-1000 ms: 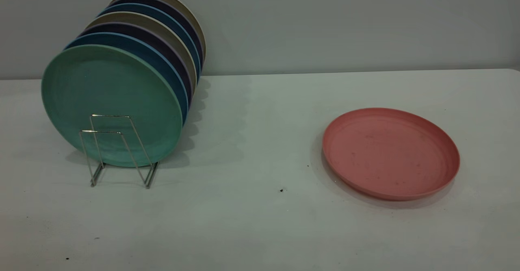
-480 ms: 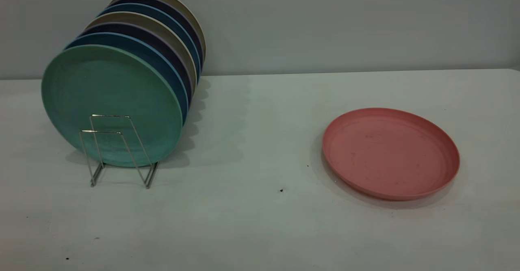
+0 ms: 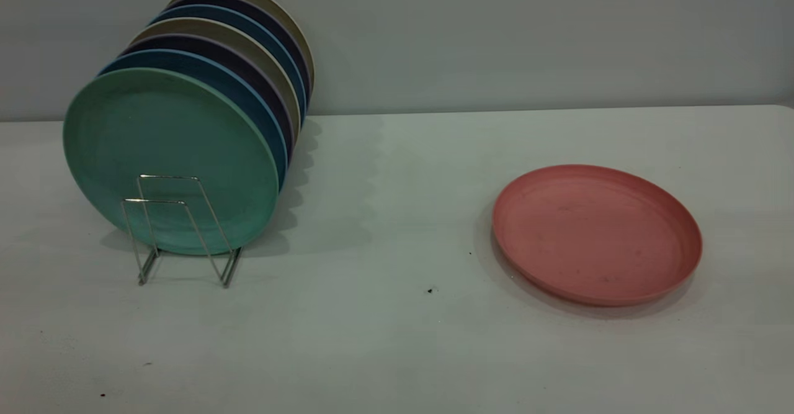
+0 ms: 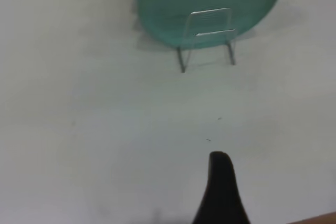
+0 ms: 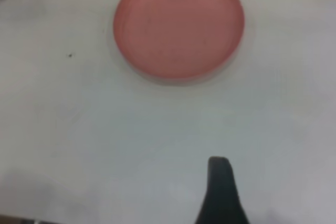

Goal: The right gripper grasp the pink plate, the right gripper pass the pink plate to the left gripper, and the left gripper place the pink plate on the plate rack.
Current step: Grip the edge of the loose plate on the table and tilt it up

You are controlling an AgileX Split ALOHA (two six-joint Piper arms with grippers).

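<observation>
The pink plate lies flat at the counter's three o'clock, ungrasped, while the plate rack at nine o'clock offers empty front loops ahead of the green plate; I cannot tell either tool's state.

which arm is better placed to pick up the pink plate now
Right. The pink plate lies flat on the table's right side, and the right wrist view looks straight at it past the right tool. The left wrist view faces the rack.
</observation>
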